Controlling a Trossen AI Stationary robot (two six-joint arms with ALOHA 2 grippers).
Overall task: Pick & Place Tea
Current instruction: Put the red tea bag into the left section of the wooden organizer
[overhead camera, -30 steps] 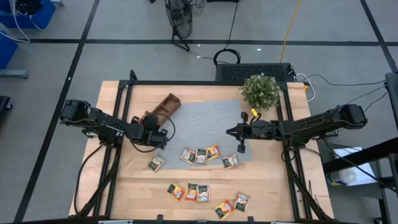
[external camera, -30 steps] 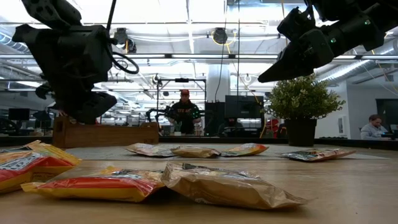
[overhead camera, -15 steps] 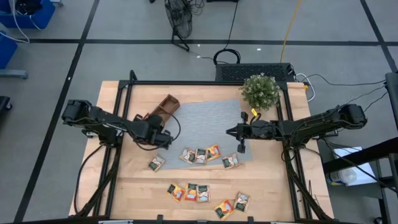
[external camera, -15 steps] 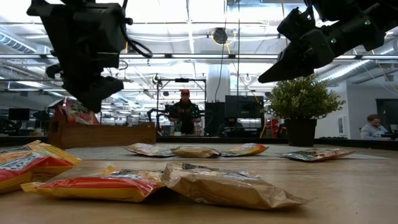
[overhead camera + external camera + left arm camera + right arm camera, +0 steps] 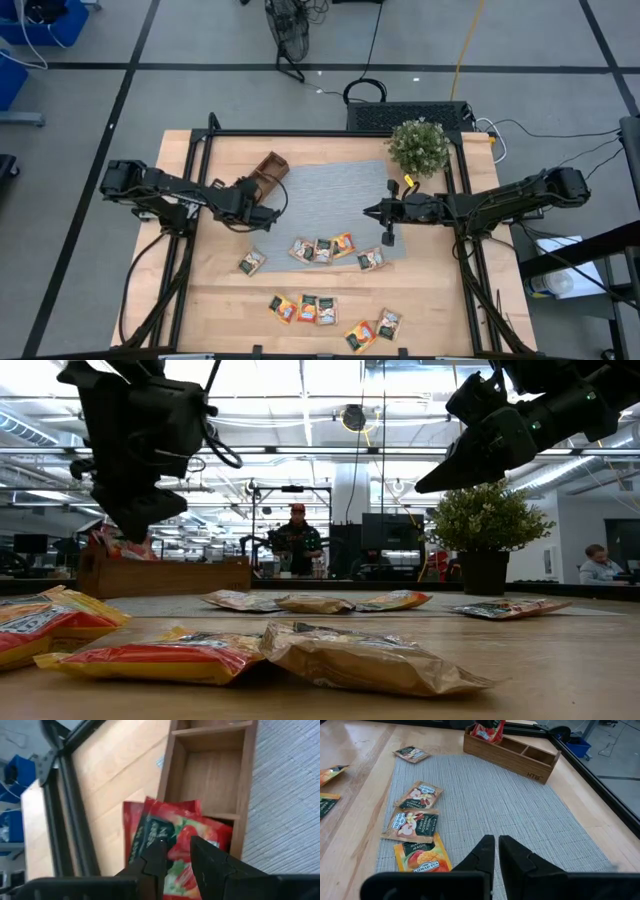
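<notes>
Red tea sachets now sit in the wooden tray; left end effector has lifted, fingers slightly apart

Both arms are dark, jointed and matte, trailing looped black cables, each ending in two tapered black fingers.

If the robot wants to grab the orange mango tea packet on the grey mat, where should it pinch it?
The orange mango sachet lies flat on the grey mat, its top edge touching the next packet. Probably best to come straight down and pinch across its two free side edges, away from that neighbour. The right gripper hovers closest, fingers nearly together, so it would need to open first.
</notes>
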